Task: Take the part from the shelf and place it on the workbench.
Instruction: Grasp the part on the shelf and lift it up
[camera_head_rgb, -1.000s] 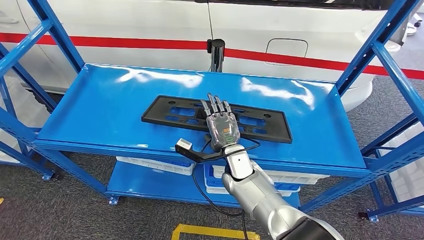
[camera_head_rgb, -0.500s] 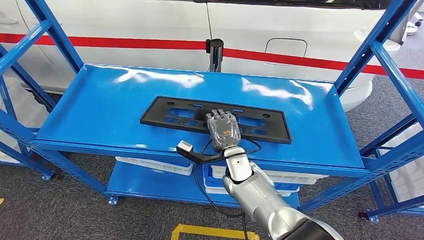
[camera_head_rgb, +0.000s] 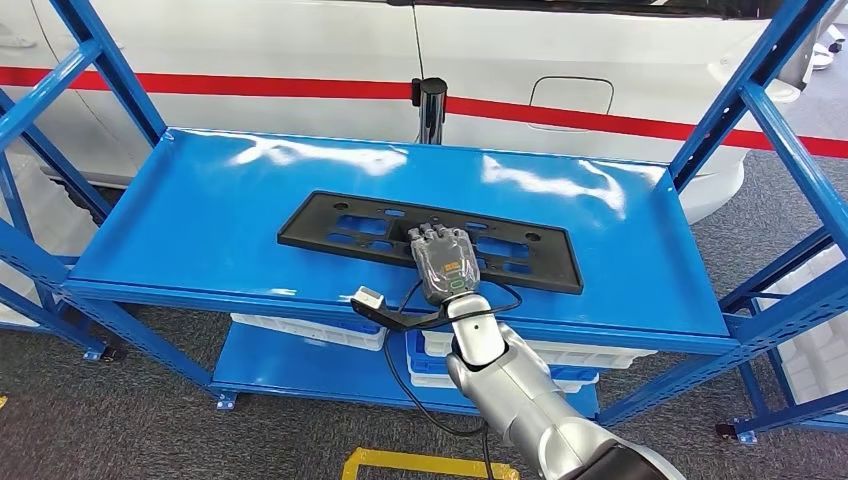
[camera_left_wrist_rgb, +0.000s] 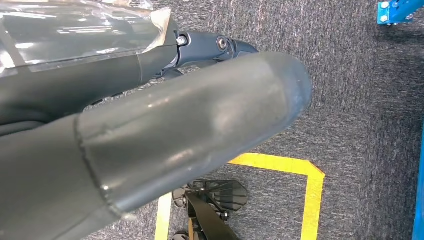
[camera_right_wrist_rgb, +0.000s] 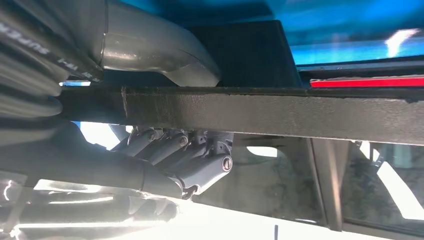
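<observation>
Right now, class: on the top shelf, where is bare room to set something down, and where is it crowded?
Bare blue shelf lies left of the black plastic panel, right of it toward the upright, and behind it toward the black post. The middle front is crowded: the right hand grips the panel there.

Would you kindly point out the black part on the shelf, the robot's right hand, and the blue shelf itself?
black part (camera_head_rgb: 330, 225), head view, on its flat left half.
right hand (camera_head_rgb: 444, 258), head view, on the back of the hand.
blue shelf (camera_head_rgb: 200, 215), head view, on a bare patch of the top deck.
</observation>
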